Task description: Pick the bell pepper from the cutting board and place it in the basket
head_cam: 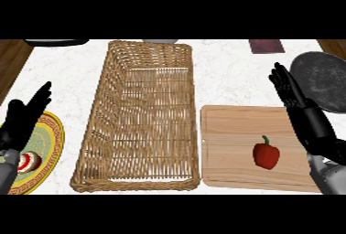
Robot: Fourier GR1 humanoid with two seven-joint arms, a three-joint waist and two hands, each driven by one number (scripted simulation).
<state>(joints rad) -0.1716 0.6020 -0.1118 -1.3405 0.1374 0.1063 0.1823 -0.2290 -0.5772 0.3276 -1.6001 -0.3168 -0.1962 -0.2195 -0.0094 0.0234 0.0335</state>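
At the far left we see our left hand (24, 119), its fingers straight and open, holding nothing, above the yellow-rimmed plate (54, 137). In the middle stands the long wicker basket (101, 96). Just beside it, to the right, lies the wooden cutting board (229, 132), and the red bell pepper (266, 155) rests on the right half of the board, its stem pointing away from us. We judge the pepper to be light and hollow, with a smooth skin that may slip and a round body that may roll. We would take it around its widest part, not by the thin stem. Our right hand (305, 114) is open too, fingers straight, at the board's right edge, near the pepper but not touching it.
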